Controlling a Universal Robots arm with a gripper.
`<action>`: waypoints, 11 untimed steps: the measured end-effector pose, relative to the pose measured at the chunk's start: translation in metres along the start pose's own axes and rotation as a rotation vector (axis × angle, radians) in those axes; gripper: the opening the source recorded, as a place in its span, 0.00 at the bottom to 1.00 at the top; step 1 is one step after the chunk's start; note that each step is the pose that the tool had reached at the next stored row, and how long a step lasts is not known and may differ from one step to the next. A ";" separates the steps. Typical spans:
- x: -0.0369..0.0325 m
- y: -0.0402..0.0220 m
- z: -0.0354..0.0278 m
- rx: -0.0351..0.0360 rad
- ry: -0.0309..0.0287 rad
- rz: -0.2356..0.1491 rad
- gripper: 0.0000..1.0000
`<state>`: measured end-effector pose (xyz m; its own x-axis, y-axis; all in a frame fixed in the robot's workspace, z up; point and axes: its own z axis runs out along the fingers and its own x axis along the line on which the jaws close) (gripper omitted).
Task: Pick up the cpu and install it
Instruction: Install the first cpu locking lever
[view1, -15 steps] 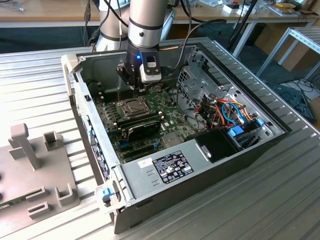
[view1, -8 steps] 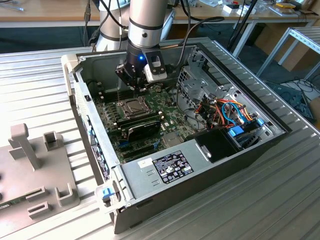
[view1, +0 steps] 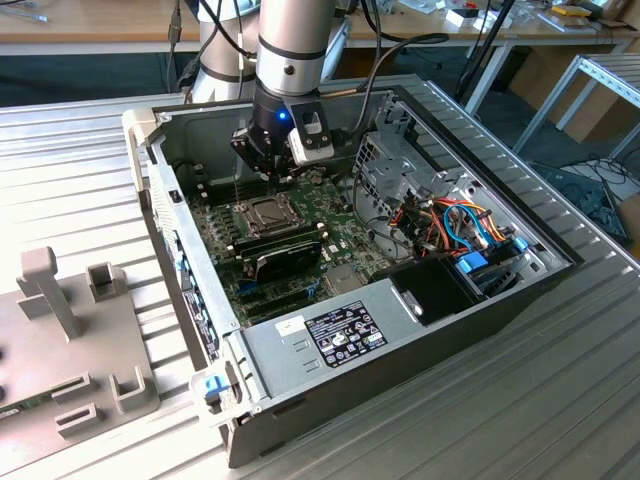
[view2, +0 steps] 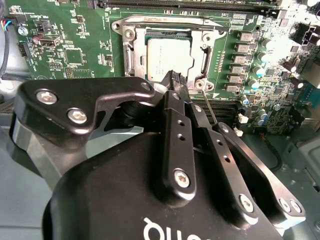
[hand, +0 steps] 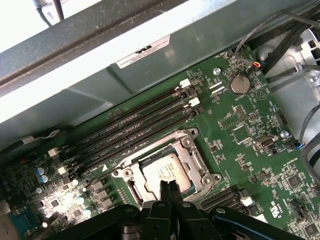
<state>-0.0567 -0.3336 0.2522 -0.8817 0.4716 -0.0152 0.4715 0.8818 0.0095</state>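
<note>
In the open computer case (view1: 165, 215), my gripper (hand: 168, 189) hangs above the socket (hand: 192, 150), jaws closed and empty because the cpu (hand: 162, 170) lies seated there.
</note>
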 end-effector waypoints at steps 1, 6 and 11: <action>0.0000 0.0000 0.0000 0.0000 0.0000 0.000 0.11; 0.0000 0.0000 0.0000 0.0000 0.0000 0.000 0.11; 0.0000 0.0000 0.0000 0.0000 0.0000 -0.006 0.11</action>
<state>-0.0567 -0.3336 0.2522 -0.8843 0.4667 -0.0152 0.4666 0.8844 0.0094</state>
